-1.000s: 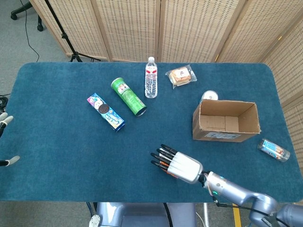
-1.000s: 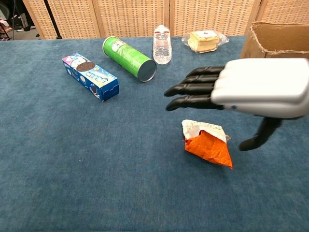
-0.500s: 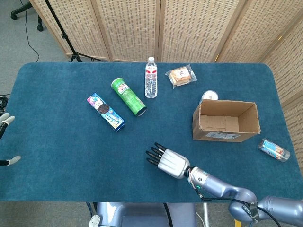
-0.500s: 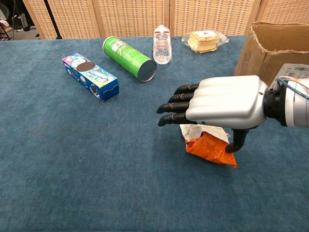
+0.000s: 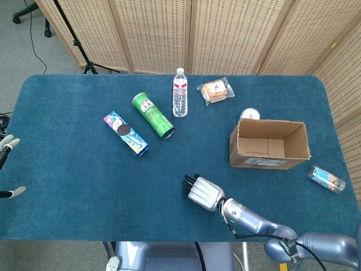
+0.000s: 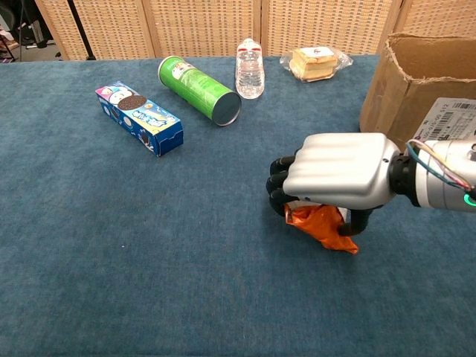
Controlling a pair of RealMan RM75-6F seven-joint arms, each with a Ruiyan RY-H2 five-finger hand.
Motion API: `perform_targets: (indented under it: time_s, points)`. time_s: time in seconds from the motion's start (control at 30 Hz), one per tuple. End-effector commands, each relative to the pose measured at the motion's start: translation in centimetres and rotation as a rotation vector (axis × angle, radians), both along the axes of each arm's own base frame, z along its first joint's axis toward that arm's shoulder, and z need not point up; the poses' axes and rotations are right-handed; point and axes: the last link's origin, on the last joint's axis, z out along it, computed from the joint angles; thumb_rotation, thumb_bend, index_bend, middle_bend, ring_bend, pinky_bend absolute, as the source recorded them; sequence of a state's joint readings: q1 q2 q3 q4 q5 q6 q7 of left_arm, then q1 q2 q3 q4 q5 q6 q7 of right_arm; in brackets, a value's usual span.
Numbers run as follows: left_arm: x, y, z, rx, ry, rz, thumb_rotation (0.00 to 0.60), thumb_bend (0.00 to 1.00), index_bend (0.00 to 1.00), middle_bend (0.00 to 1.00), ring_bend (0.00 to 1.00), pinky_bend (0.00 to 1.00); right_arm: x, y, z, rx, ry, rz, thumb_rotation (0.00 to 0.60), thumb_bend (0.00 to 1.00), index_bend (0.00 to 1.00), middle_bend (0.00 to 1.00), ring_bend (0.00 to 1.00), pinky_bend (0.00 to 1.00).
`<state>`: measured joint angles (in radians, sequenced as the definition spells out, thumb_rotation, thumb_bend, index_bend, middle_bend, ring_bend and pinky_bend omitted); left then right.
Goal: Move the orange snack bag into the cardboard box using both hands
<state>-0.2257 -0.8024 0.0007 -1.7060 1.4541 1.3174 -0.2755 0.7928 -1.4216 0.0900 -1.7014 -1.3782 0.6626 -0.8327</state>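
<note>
Right hand (image 6: 338,178) closed down over the orange snack bag (image 6: 321,225), dark fingers (image 6: 281,182) curled over its left end and thumb hooked at its right; bag pinned against the blue table (image 5: 67,169) near the front edge, a little right of the middle, mostly hidden under the white palm. In the head view, same hand (image 5: 201,191) seen from above, bag hidden beneath it.

Left hand (image 5: 8,164) barely showing past the table's left edge, only pale fingertips visible; grip impossible to tell.

Cardboard box (image 5: 269,144) stood open-topped toward the right edge, back and right of the bag, well apart from it, bare cloth between. Small bottle (image 5: 326,178) lay near the right edge, just past the box.

Toward the back edge: water bottle (image 5: 179,93) lying flat, wrapped sandwich (image 5: 215,90) to its right. Green can (image 5: 153,116) on its side and blue cookie box (image 5: 126,132) left of centre. Wide open cloth along the front-left corner and left edge.
</note>
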Motion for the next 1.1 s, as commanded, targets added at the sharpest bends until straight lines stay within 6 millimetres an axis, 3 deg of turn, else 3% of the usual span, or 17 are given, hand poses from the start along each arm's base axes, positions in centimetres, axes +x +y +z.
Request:
perform_targets:
  time_s: [0.03,0.17,0.37,0.47,0.53,0.63,0.7,0.87,1.1]
  points:
    - [0.0,0.0,0.0,-0.001,0.000,0.000,0.600,0.00,0.00,0.00,0.00,0.00,-0.1,0.1,-0.1,-0.013,-0.053,0.025,0.600,0.57,0.51,0.46,0.37,0.58]
    - [0.1,0.1,-0.1,-0.006,0.002,0.000,0.600,0.00,0.00,0.00,0.00,0.00,-0.3,0.2,0.7,-0.030,-0.106,0.064,0.600,0.79,0.61,0.55,0.45,0.66]
    - [0.2,0.0,-0.2,-0.009,0.001,-0.003,0.600,0.00,0.00,0.00,0.00,0.00,0.4,0.8,4.4,-0.060,-0.244,0.119,0.600,0.86,0.63,0.57,0.46,0.66]
    - [0.2,0.0,-0.2,-0.010,0.000,-0.002,0.600,0.00,0.00,0.00,0.00,0.00,1.4,0.6,7.4,-0.112,-0.323,0.159,0.600,0.87,0.63,0.57,0.47,0.66]
    - [0.2,-0.1,-0.1,-0.009,-0.001,-0.003,0.600,0.00,0.00,0.00,0.00,0.00,2.3,-0.3,10.7,-0.194,-0.387,0.178,0.600,0.88,0.63,0.57,0.47,0.66]
    - [0.2,-0.1,-0.1,-0.008,-0.002,-0.005,0.600,0.00,0.00,0.00,0.00,0.00,2.7,-1.2,13.4,-0.256,-0.429,0.167,0.600,0.88,0.63,0.57,0.47,0.66]
    - [0.2,-0.2,-0.1,-0.010,-0.002,-0.007,0.600,0.00,0.00,0.00,0.00,0.00,2.7,-2.8,16.4,-0.349,-0.472,0.133,0.600,0.88,0.63,0.57,0.47,0.66]
    - [0.3,-0.3,0.0,-0.015,0.002,-0.016,0.600,0.00,0.00,0.00,0.00,0.00,0.0,-6.1,19.5,-0.450,-0.515,-0.032,0.600,0.88,0.63,0.57,0.47,0.66]
    - [0.5,-0.3,-0.1,-0.016,0.003,-0.021,0.600,0.00,0.00,0.00,0.00,0.00,-5.5,-9.0,18.3,-0.456,-0.470,-0.245,0.600,0.88,0.63,0.57,0.47,0.66]
